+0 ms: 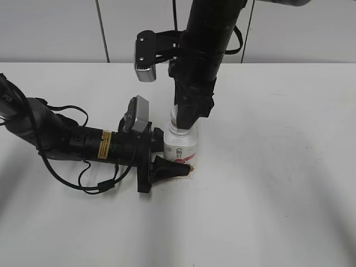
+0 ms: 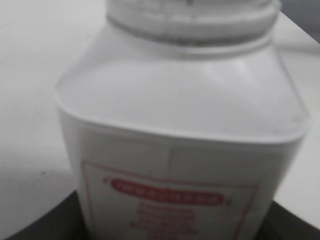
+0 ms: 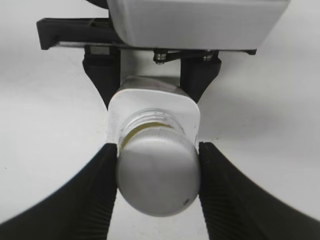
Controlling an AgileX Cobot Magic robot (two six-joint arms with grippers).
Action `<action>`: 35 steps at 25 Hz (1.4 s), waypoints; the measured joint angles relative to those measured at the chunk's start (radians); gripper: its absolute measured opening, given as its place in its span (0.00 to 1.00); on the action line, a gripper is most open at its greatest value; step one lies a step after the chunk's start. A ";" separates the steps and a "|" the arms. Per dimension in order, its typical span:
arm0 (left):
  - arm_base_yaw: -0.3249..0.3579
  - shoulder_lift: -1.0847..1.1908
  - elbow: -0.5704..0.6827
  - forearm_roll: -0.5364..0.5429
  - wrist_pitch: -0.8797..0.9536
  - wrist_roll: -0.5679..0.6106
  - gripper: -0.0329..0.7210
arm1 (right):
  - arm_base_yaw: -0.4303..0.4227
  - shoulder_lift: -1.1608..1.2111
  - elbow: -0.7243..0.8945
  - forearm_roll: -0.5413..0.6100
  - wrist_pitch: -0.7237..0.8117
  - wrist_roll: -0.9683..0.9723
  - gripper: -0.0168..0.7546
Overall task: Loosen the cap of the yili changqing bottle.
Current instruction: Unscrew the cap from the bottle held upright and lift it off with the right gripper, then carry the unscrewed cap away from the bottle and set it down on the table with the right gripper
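— While the yili changqing bottle (image 1: pixel 181 146) stands upright mid-surface (image 1: pixel 278 167), who's got it?
— Left pincer (image 1: pixel 167 168), reaching in from the left, is clamped on its lower body!
— And up top?
— Right pincer (image 3: pixel 158 175) straight down, pads (image 3: pixel 102 180) pressed against both sides of the cap (image 3: pixel 159 179), threads showing beneath.

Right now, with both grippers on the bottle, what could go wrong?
1. The right gripper pinches the cap, which looks tilted on the neck; the ridged fingers might slip.
2. The left gripper clamps only the bottle low on its body; the bottle could spin or tip during twisting.
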 joint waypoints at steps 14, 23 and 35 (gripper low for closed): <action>0.000 -0.001 0.000 0.000 0.000 0.000 0.58 | 0.000 -0.087 0.000 0.059 -0.001 0.425 0.53; 0.000 -0.001 0.000 0.004 0.001 0.000 0.58 | -0.043 -0.087 0.032 -0.008 -0.001 0.762 0.53; 0.000 -0.001 0.000 0.010 0.000 0.000 0.58 | -0.256 -0.239 0.475 -0.035 -0.361 1.030 0.52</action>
